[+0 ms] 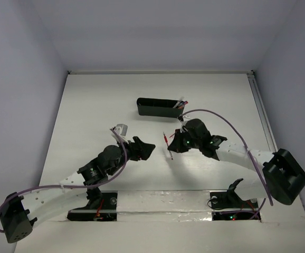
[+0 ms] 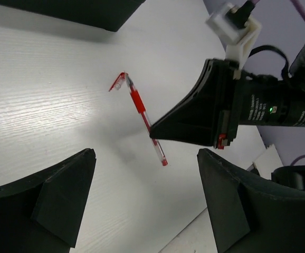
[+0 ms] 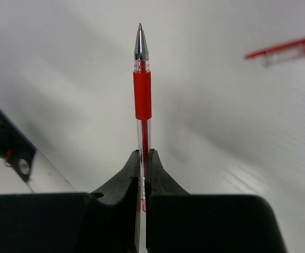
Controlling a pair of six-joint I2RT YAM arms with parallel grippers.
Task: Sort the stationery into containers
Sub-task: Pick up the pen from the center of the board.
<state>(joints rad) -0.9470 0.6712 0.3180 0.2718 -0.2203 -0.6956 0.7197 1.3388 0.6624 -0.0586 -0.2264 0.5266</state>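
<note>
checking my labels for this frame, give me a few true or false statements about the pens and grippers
1. The right gripper is shut on a red pen. True.
2. The left gripper holds a pen. False: it is open and empty.
3. The held pen is capped. False: its metal tip is bare, and a loose cap lies on the table.
4. The black tray has stationery sticking out of one end. True.
</note>
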